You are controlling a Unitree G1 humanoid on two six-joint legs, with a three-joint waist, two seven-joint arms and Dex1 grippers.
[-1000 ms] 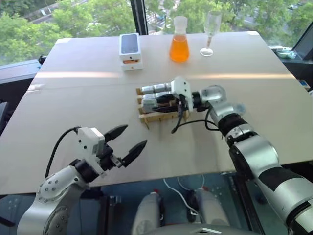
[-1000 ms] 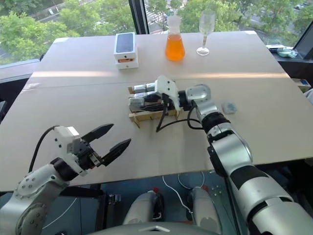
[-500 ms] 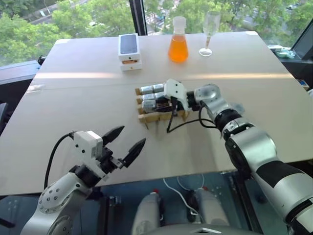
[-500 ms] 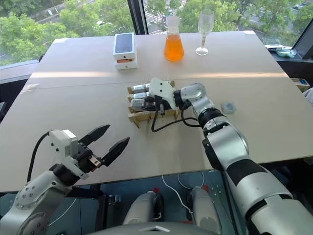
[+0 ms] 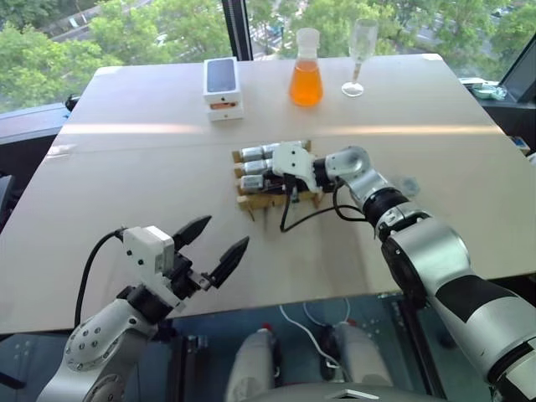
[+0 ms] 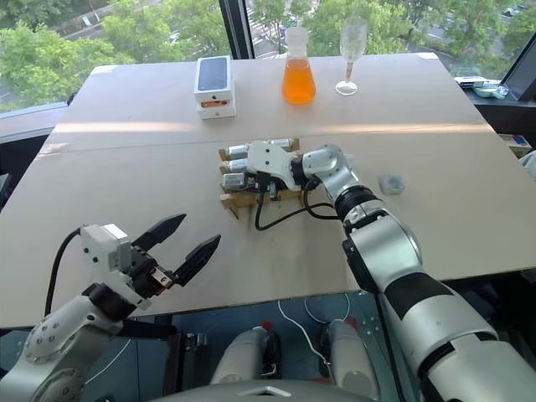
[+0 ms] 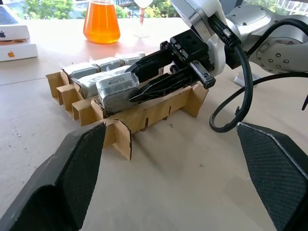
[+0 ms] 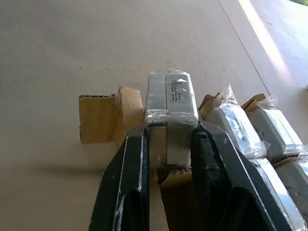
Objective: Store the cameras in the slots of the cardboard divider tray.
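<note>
Moved: the right gripper (image 7: 144,79) has lowered over the cardboard divider tray (image 5: 272,198) since a second ago, the camera (image 8: 171,94) in its grip now low over the tray's near-left corner slot; the left gripper (image 5: 216,244) hangs where it was.
Right gripper: clenched on that camera, one black finger on each side of the wrapped silver block.
Left gripper: released, fingers (image 6: 201,254) spread wide, holding nothing, near the table's front edge.
Views: the left wrist view looks from low down and shows the held camera tilted, its free end over the tray's front wall; the right wrist view shows the cardboard strip right under the block and more wrapped cameras (image 8: 240,127) lying in the slots beside it. The head views show the tray's place on the table (image 5: 126,167).
Around: a white phone box (image 5: 223,87), a flask of orange liquid (image 5: 306,69) and a stemmed glass (image 5: 360,55) stand at the far side, well apart from the tray; a small clear item (image 6: 390,182) lies to the tray's right.
In the way: the right gripper's white housing and a looping black cable (image 5: 306,215) cover the tray's right part in the head views.
</note>
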